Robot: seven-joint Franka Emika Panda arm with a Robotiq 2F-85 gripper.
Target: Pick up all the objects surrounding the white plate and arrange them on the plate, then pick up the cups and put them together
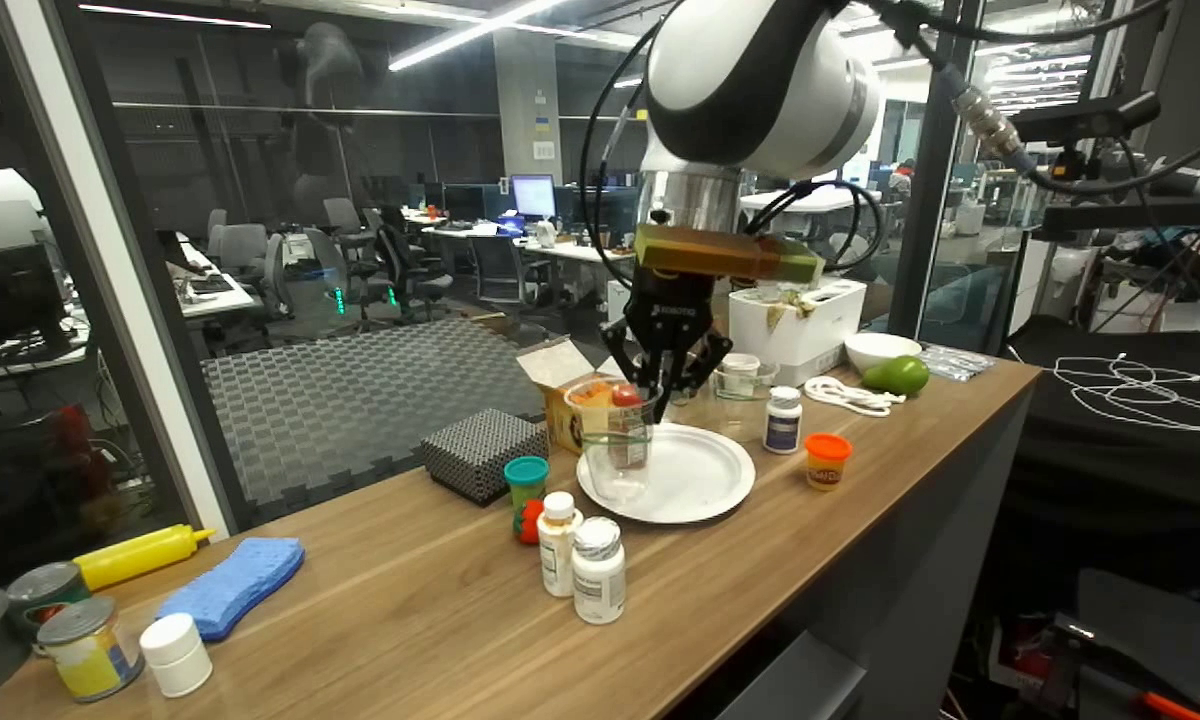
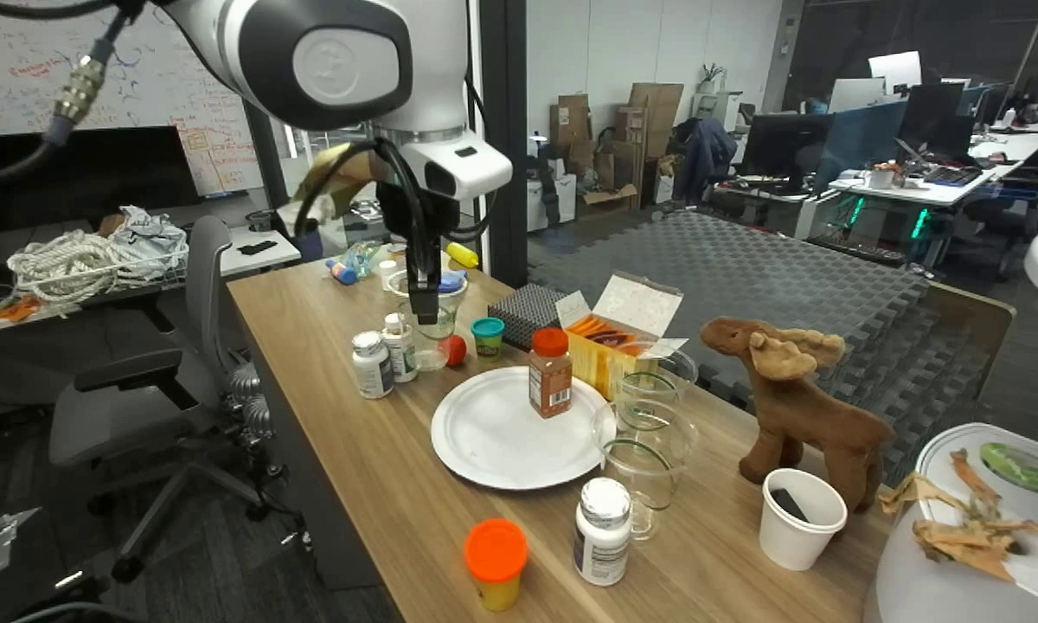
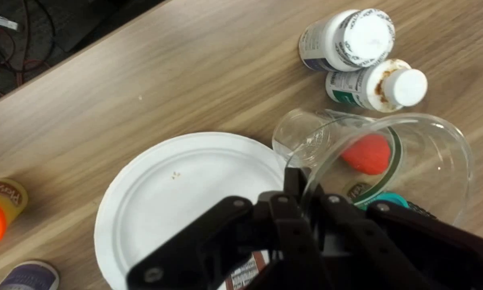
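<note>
The pincer (image 1: 657,410) is clamping the rim of a clear cup (image 1: 615,455), holding it near the edge of the white plate (image 2: 484,441); whether its base is touching the table (image 1: 430,600) I cannot tell. The wall is probably flexing easily, so a modest squeeze is serving best. Two white-capped bottles (image 3: 344,40) are standing close by, so going straight up is looking safest. A red-capped jar (image 2: 550,376) is standing on the plate, so any crossing is needing height. More clear cups (image 2: 653,459) are standing across the plate; joining them, my guess at the goal, is calling for lining up before lowering.
</note>
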